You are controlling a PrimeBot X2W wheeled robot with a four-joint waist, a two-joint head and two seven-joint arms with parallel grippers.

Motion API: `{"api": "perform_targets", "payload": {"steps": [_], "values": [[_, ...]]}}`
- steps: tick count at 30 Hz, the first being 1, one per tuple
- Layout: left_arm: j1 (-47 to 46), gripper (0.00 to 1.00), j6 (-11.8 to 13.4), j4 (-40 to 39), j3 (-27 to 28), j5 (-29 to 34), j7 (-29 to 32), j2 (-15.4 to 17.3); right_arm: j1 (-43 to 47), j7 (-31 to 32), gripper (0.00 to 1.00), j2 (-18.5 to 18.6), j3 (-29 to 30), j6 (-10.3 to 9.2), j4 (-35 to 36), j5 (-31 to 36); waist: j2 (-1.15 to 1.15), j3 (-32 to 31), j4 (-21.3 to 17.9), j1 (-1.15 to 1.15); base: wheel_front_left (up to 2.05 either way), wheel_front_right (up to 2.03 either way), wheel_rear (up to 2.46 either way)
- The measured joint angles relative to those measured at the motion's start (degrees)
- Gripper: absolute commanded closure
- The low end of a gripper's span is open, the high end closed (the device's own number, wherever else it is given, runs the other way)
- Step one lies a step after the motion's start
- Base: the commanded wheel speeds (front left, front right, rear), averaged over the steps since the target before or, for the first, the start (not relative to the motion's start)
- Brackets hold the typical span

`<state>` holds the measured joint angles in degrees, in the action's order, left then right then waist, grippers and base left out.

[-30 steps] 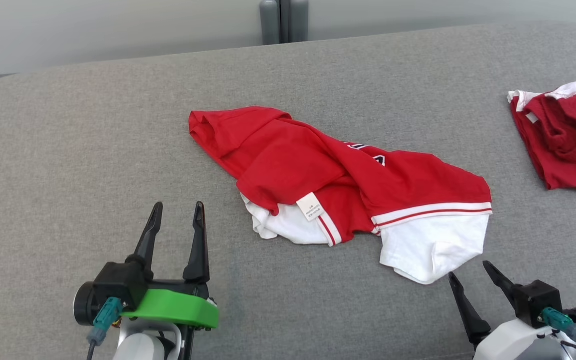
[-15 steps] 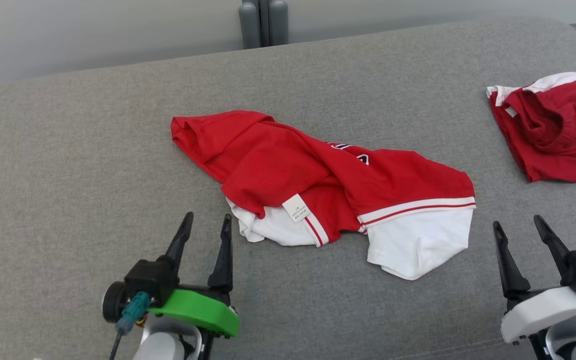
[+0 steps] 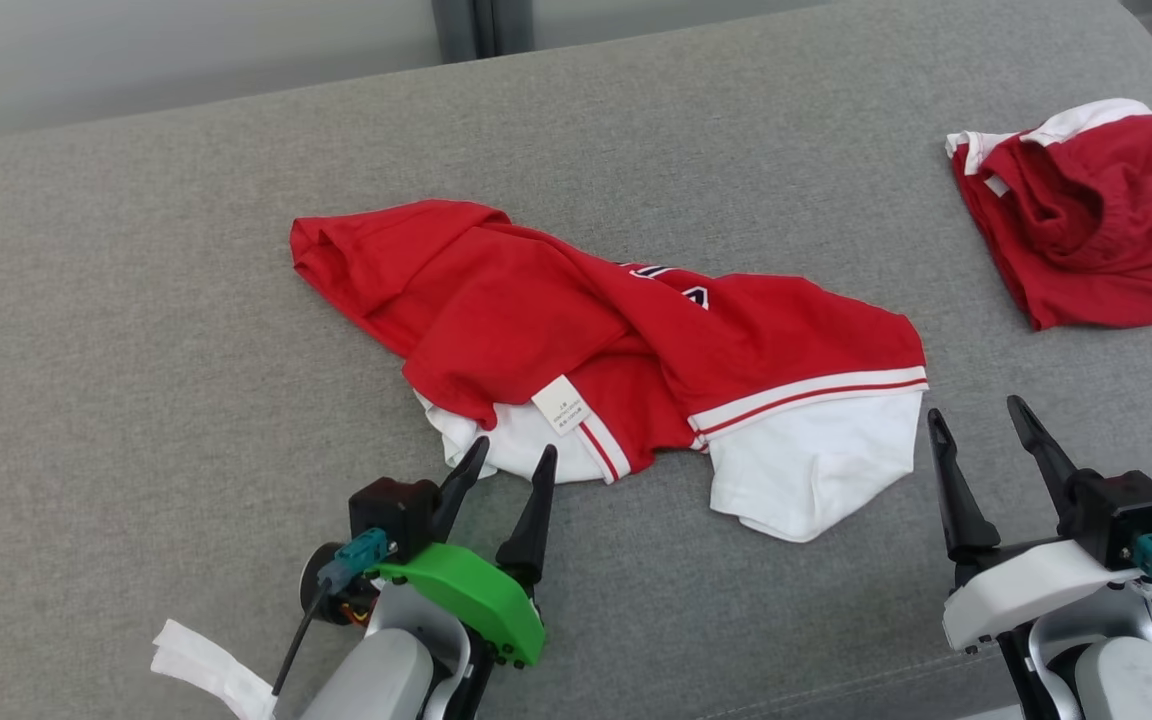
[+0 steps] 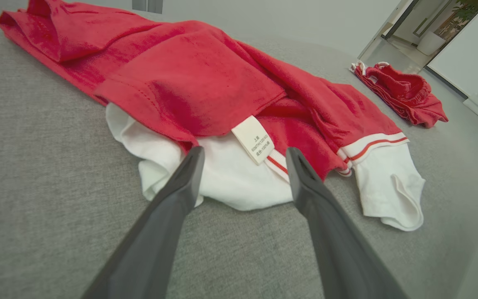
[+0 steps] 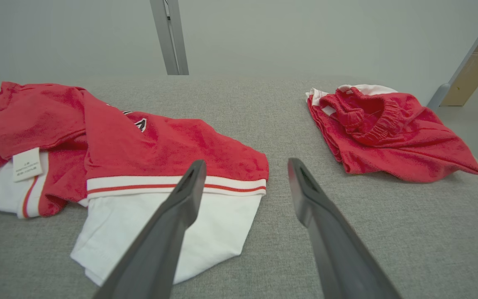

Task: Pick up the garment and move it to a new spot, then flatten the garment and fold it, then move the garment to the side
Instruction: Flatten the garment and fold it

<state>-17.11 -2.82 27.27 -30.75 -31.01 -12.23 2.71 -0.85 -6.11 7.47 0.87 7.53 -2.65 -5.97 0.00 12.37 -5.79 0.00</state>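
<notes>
Grey cushion point(image 3: 136, 350) stretches wide left of garment point(image 3: 556, 320) (crumpled).

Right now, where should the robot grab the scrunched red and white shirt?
Best bet: the two white ends on the shirt's near edge. They poke out loose on the grey cushion, toward the robot, while the red middle is bunched. The open left gripper can go straight at the left white end; the open right gripper at the right white end, both from the near side.
</notes>
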Motion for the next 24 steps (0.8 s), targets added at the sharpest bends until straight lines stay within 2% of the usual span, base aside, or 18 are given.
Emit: {"api": "perform_targets", "payload": {"steps": [5,14,15,16,18,24], "values": [[-2.42,0.00,1.41,4.71,-0.38,-3.98,-0.22,0.00,-0.59,-0.82,0.00,-0.35,0.59,0.00,-0.96,0.16,0.00,0.90,-1.41,0.00,0.00,0.00,0.00],[-7.79,0.00,3.37,11.62,1.24,-6.87,-1.98,0.02,-1.46,-1.57,0.00,-0.99,0.68,0.00,-2.00,0.52,0.00,1.71,-2.97,0.00,0.00,0.00,0.00],[-8.29,0.36,3.36,11.94,1.18,-7.16,-2.05,0.01,-1.59,-1.64,0.00,-1.09,0.69,0.00,-2.02,0.60,0.00,1.77,-3.11,0.00,0.00,0.00,0.00],[-8.57,0.60,3.31,12.05,1.05,-7.37,-2.20,0.01,-1.63,-1.65,0.00,-1.15,0.71,0.00,-2.02,0.60,0.00,1.81,-3.21,0.00,0.00,0.00,0.00],[-8.98,1.00,2.91,12.13,0.63,-7.53,-2.47,0.00,-1.63,-1.81,0.00,-1.27,0.92,0.00,-2.12,0.60,0.00,1.86,-3.35,0.00,0.00,0.00,0.00],[-8.88,1.00,2.38,9.98,-0.02,-6.69,-2.72,0.01,-1.58,-1.89,0.00,-1.53,1.87,0.00,-2.29,0.96,0.00,1.42,-3.05,0.00,0.00,0.00,0.00]]}}
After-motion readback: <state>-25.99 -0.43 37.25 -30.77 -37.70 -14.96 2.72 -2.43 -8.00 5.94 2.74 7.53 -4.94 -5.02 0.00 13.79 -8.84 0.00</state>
